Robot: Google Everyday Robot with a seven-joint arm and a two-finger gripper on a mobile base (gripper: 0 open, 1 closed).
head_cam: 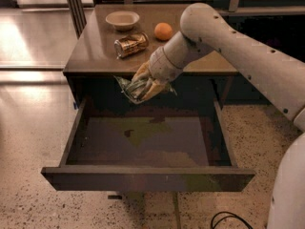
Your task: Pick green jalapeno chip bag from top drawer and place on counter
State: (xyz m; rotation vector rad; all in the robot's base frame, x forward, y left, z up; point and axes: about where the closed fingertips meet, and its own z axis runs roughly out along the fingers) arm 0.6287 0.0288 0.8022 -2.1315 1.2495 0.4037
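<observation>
My gripper [143, 86] is shut on the green jalapeno chip bag [129, 87], a crumpled green foil bag with pale patches. It holds the bag in the air above the back of the open top drawer [143, 142], just below the front edge of the counter [95, 46]. The drawer is pulled out and its dark floor is bare. My white arm reaches in from the upper right, over the counter's right side.
On the counter stand a crushed gold-brown can [130, 45], a small pale bowl [122, 19] and an orange [163, 31]. A black cable [228, 219] lies on the speckled floor at the lower right.
</observation>
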